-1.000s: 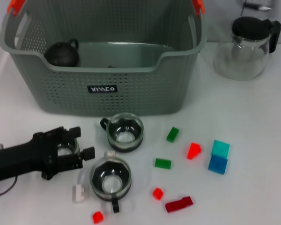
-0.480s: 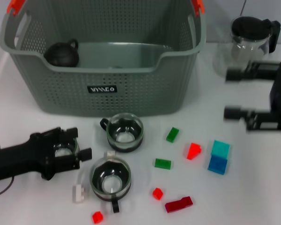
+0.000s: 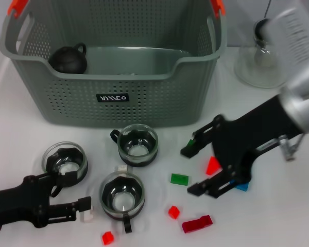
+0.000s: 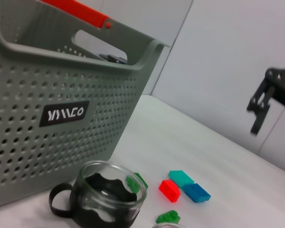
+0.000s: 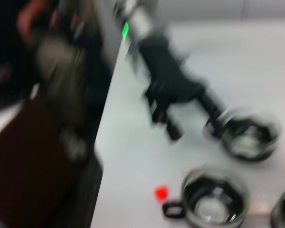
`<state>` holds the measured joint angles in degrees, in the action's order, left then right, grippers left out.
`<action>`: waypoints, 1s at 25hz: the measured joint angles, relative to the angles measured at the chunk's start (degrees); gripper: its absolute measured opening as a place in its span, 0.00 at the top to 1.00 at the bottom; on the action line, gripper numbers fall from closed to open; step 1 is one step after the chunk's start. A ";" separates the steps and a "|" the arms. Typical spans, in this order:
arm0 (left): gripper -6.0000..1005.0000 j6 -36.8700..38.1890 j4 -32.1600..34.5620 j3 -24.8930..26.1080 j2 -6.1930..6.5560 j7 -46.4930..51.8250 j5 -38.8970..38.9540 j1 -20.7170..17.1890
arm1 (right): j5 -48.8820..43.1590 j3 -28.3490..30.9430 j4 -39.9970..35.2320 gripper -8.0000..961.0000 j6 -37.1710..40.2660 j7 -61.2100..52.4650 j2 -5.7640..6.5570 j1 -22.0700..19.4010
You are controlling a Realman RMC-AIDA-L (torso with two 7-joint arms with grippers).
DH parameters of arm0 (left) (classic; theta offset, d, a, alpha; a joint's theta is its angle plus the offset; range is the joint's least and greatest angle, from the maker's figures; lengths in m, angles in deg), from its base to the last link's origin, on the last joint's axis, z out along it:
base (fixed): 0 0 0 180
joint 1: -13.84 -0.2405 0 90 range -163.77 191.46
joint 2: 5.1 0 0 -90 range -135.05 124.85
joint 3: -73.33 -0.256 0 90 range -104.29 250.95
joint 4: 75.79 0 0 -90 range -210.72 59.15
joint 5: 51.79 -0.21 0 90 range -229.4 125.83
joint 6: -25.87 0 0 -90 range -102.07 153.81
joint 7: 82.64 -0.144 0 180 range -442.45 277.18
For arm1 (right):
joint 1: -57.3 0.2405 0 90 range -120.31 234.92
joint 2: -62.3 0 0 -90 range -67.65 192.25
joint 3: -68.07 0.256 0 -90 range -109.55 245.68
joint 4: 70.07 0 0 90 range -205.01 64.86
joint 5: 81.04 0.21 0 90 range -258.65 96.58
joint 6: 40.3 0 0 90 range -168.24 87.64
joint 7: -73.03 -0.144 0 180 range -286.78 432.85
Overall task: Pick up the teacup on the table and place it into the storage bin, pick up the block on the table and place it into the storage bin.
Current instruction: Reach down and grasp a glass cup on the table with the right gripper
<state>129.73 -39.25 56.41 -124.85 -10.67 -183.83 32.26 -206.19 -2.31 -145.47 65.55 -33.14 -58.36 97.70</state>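
The left gripper lies low over the white table at the near left, its black arm reaching in from the left edge. Its fingers are spread and hold nothing; one glass teacup stands just beyond them, another teacup just to their right. The right gripper reaches in from the far right on a silver and black arm, angled down over the scattered blocks with its two fingers wide apart and empty. A red block sits between those fingers, with a green block close by. A third teacup stands in front of the storage bin, near its black label. The bin, grey-green and perforated with orange handle clips, fills the far side of the table and holds a small dark teapot in its left corner. More small blocks, red and dark red, lie at the near edge. A plain pale wall stands behind the table.
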 joint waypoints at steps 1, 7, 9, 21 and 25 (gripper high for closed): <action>0.13 0.01 0.01 0.13 -0.04 -0.01 0.05 -0.37 | -1.54 -2.95 0.08 0.25 -0.98 -0.36 -0.11 1.61; 0.13 0.00 0.03 0.81 -0.12 -0.19 -0.04 -0.88 | -3.17 -15.99 -0.38 0.27 -8.48 0.88 -0.38 5.02; 0.13 -0.02 0.01 0.83 -0.13 -0.21 -0.05 -0.77 | -2.85 -18.88 -0.41 0.27 -10.88 1.66 -0.61 5.16; 0.13 -0.53 -0.25 0.84 -0.13 -0.25 0.14 -0.56 | -2.53 -35.67 -0.07 0.30 -22.67 3.39 -0.88 3.22; 0.13 -0.53 -0.26 0.84 -0.13 -0.25 0.27 -0.66 | -2.60 -37.55 0.09 0.31 -24.89 3.90 -0.79 2.48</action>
<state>129.19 -39.51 57.25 -124.99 -10.92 -183.56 31.60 -208.79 -39.86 -145.39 40.66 -29.24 -59.15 100.18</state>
